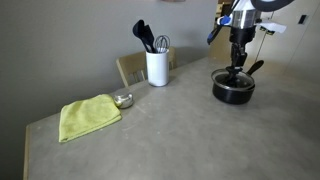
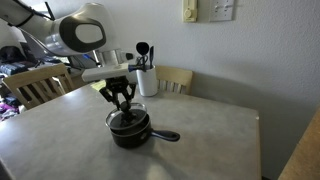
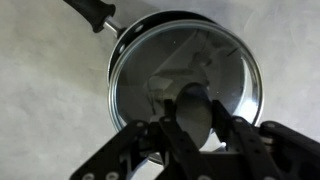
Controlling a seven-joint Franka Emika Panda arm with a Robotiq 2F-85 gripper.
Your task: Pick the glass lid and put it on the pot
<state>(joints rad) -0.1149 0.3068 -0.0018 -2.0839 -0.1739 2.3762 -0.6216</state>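
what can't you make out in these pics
- Grip: in the wrist view the gripper straddles the lid knob, but blur hides where it touches.
- Lid seating: in both exterior views the glass shows over the pot, but any gap under it is too small to see.
- Pot contents: hidden by glare on the glass in the wrist view.
- The handle: cut off by the wrist view's top edge.
- The bowl: contents too small in an exterior view.

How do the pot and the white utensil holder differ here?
The pot is low, black and long-handled; the utensil holder is tall, white and handleless. The pot is covered by the glass lid, with the tool at its knob; the holder is open, with dark utensils sticking out, away from the tool. Both stand upright on the table.
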